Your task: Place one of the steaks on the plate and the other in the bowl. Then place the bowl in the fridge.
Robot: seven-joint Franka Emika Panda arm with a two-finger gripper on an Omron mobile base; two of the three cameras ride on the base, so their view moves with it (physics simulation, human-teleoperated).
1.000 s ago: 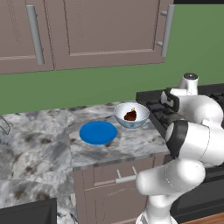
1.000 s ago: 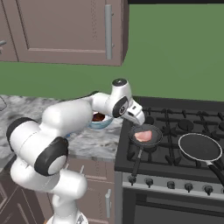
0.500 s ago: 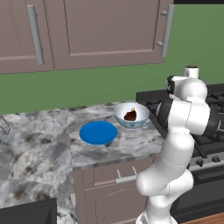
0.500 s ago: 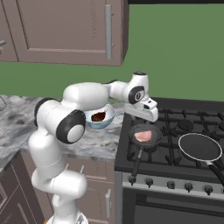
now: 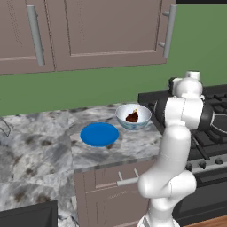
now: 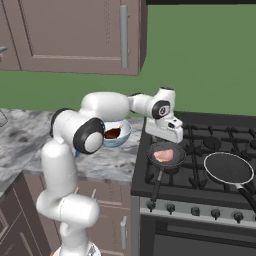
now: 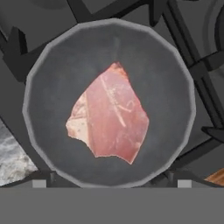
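Beneath the jaws, in the hand view, the pale pink steak (image 7: 109, 114) lay flat in the middle of a round dark pan (image 7: 39, 87) on the stove grates (image 7: 205, 65). Nothing sat between the tips; the jaws stood at their widest, holding nothing.

Right base view: the jaws (image 6: 165, 134) hung directly above that pan (image 6: 175, 148), apart from the pink steak (image 6: 164, 156). Off to one side of them, on the table (image 6: 30, 145), stood the bowl (image 6: 122, 136) with the dark reddish-brown steak (image 6: 113, 133) inside. A second, bare pan (image 6: 229, 169) sat on the opposite side.

Left base view: the bowl (image 5: 124, 117), its dark steak (image 5: 132, 117) in it, stood just beside the blue plate (image 5: 99, 134), which carried nothing.

Judgement: one steak was done. Left: lift the pink steak to the plate, then carry the bowl to the fridge.
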